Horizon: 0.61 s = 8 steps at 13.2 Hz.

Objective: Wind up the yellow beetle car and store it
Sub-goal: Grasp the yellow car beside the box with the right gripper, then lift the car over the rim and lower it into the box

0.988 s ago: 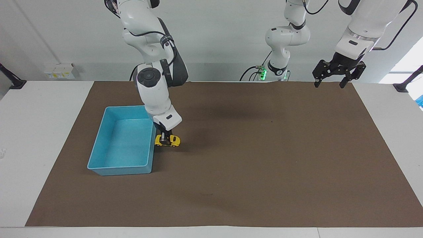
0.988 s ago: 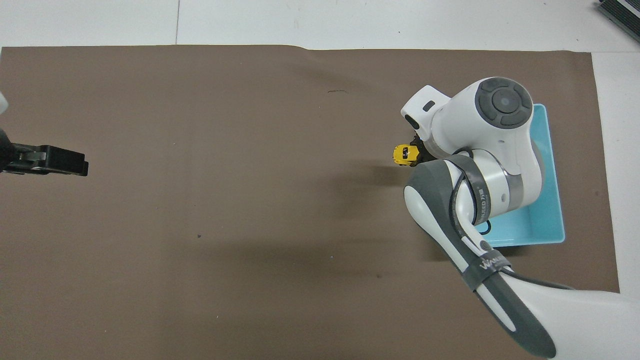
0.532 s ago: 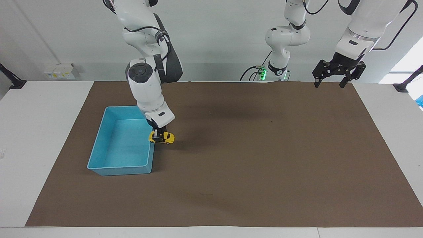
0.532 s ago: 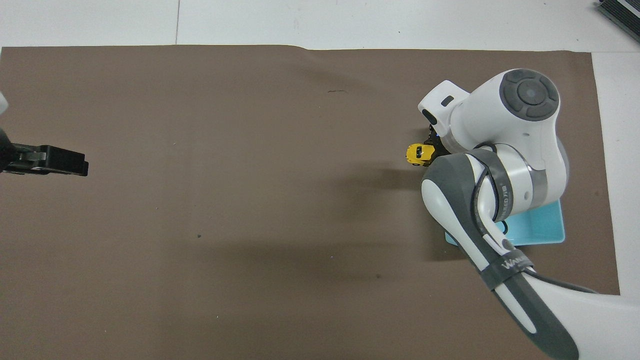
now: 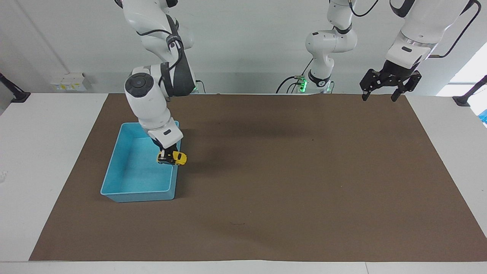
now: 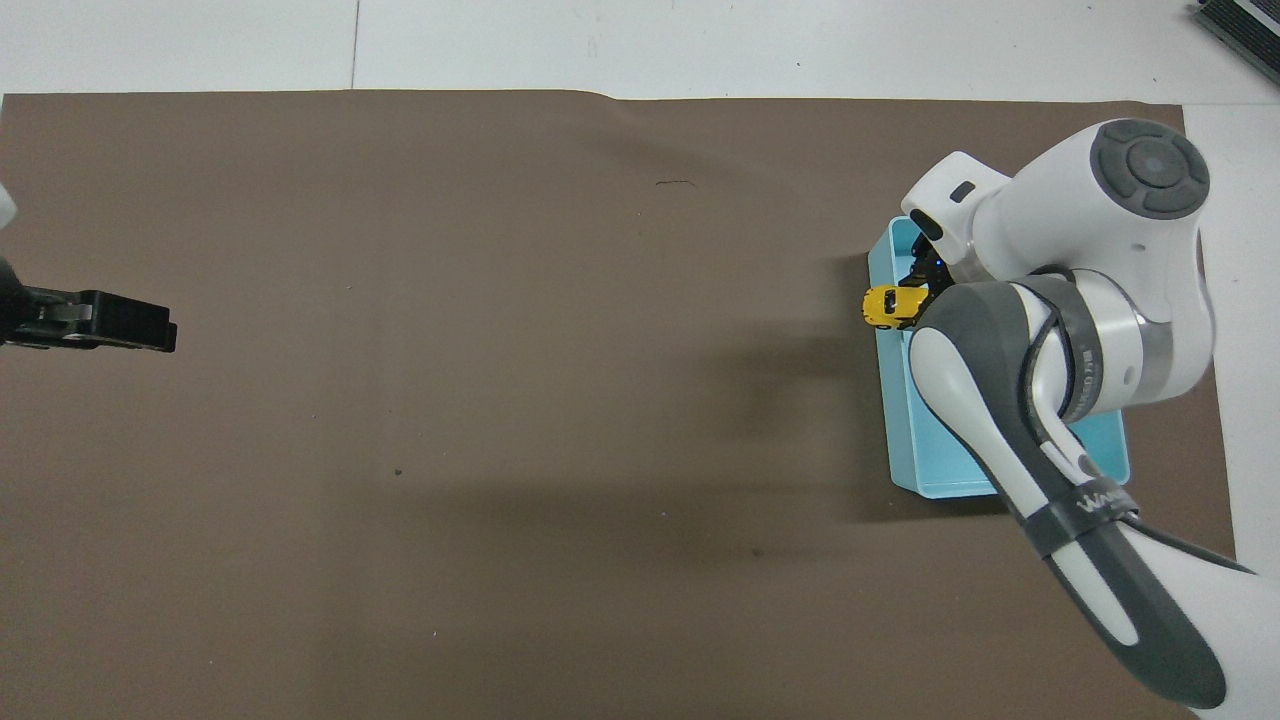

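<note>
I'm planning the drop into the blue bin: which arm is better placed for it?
Right. The right gripper is shut on the yellow beetle car, over the blue bin's rim. The left gripper waits open at the left arm's end.

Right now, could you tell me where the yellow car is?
The car hangs in the right end effector, over the bin's rim, at the right arm's end of the table.

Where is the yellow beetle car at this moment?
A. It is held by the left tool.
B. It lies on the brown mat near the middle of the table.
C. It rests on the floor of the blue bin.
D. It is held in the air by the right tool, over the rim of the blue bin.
D: the right tool is shut on the yellow beetle car, raised over the side rim of the blue bin.
</note>
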Motion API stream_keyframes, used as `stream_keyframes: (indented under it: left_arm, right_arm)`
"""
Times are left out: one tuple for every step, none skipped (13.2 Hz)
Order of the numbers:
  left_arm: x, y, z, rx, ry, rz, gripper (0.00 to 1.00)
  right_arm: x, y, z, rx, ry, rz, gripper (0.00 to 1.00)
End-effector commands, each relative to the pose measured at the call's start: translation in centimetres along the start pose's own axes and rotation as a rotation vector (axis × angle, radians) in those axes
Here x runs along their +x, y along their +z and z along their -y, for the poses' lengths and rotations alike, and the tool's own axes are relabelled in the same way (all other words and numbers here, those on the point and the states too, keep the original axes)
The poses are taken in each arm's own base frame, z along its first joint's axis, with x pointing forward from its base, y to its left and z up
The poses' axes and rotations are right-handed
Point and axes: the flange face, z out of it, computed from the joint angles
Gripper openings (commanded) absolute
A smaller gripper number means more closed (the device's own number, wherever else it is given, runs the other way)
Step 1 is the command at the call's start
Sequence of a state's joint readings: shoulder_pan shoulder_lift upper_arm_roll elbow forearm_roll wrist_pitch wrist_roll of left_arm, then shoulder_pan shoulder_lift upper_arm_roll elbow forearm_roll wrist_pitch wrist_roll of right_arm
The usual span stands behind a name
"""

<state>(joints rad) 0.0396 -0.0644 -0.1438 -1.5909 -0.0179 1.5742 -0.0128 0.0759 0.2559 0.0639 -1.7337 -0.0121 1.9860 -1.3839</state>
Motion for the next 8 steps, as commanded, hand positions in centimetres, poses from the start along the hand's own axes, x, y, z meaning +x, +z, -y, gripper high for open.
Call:
stream_keyframes:
  left_arm:
    - [-0.5,-0.5,0.1,-0.009,-0.001,0.005,1.00]
    - [-0.5,-0.5,0.1,-0.009,-0.001,0.005,1.00]
    - [-0.5,-0.5,0.1,-0.009,-0.001,0.005,1.00]
    - [-0.5,-0.5,0.1,-0.009,-0.001,0.005,1.00]
    - [-0.5,-0.5,0.1,-0.009,-0.001,0.005,1.00]
    - [-0.5,-0.5,0.1,-0.009,-0.001,0.005,1.00]
    - [-0.5,-0.5,0.1,-0.009,-0.001,0.005,1.00]
    - [-0.5,-0.5,0.1,-0.009,-0.001,0.005,1.00]
  right_arm:
    - [-2.1,-0.8,0.3,0.013,-0.033,-0.024,0.12]
    - [-3.0,-0.6,0.3,0.017,-0.032,-0.024,0.12]
    - [-3.9,-0.4,0.3,0.022,-0.021,-0.023,0.12]
    - [-4.6,-0.3,0.5,0.023,-0.020,-0.023,0.12]
    - [-4.8,0.0,0.7,0.021,-0.036,-0.022,0.12]
    - [-5.3,0.1,0.8,0.018,-0.050,-0.022,0.12]
    - [-5.7,0.3,1.0,0.014,-0.056,-0.021,0.12]
    - [-6.3,0.6,1.3,0.020,-0.057,-0.020,0.12]
